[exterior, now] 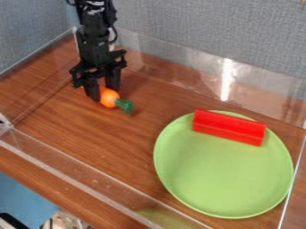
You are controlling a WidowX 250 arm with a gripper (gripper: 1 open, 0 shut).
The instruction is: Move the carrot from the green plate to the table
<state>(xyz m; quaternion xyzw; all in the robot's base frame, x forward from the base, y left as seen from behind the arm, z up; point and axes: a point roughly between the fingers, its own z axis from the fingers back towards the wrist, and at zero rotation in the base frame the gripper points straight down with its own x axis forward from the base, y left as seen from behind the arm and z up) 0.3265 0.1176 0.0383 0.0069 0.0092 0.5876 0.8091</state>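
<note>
Orange and small, the carrot (111,98) lies at about ten o'clock in the picture, on the brown wood-grain surface (72,134), with its dark green stub pointing toward four o'clock. It is well apart from the green plate (224,165), which fills the four o'clock part of the view. A red rectangular block (228,127) rests on the plate near its twelve o'clock rim. The black tool (100,88) comes straight down from the arm at eleven o'clock, and its fingers (93,87) are clenched on the carrot's orange end; the carrot seems to touch the wood, though I cannot tell for certain. Clear acrylic walls (227,76) stand along the surface's edges, with a grey-blue backdrop behind them at twelve o'clock.
</note>
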